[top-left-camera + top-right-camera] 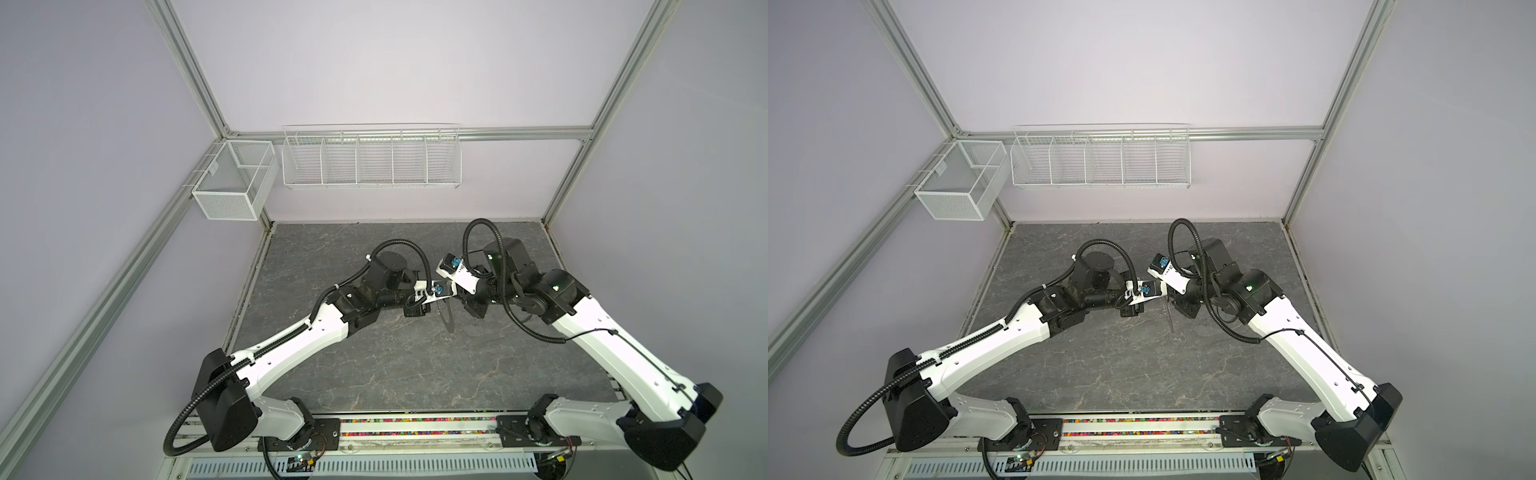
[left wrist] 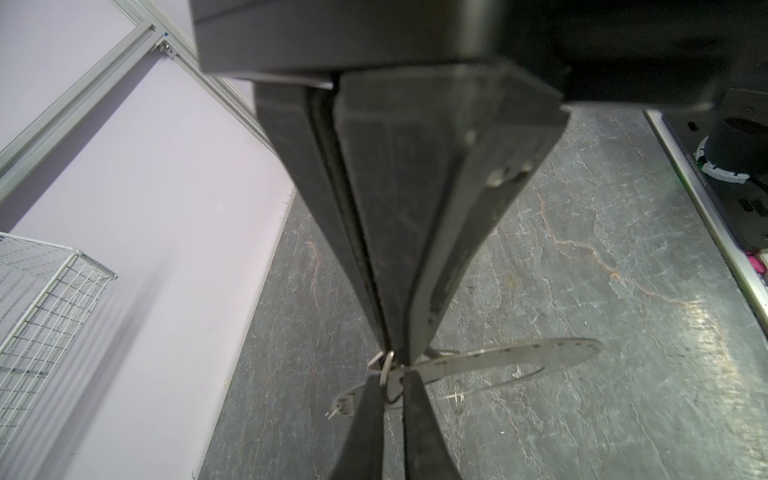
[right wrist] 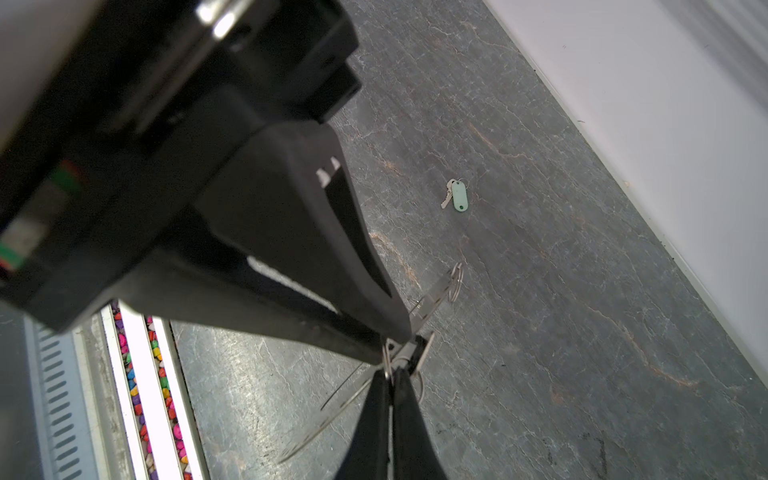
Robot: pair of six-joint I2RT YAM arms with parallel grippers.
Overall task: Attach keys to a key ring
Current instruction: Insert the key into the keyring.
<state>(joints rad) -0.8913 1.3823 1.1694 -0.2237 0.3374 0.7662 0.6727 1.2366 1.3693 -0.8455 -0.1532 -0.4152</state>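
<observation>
Grey metal key ring [image 2: 519, 353] is clamped by the closed right hand [image 3: 397, 338], a wire loop beside it by the almost-closed left hand [image 2: 395, 353].

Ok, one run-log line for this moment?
right gripper: shut on key ring rim | left gripper: almost shut on wire loop beside it | green-tagged key: loose on table, unattached

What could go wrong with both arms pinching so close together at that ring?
1. The left gripper pinches a wire loop beside where the right gripper holds the key ring; an uneven pull could bend it or twist the ring free.
2. Both sets of fingers nearly touch: collision risk.
3. The green-tagged key lies apart on the table; letting go to fetch it could drop the ring.
</observation>
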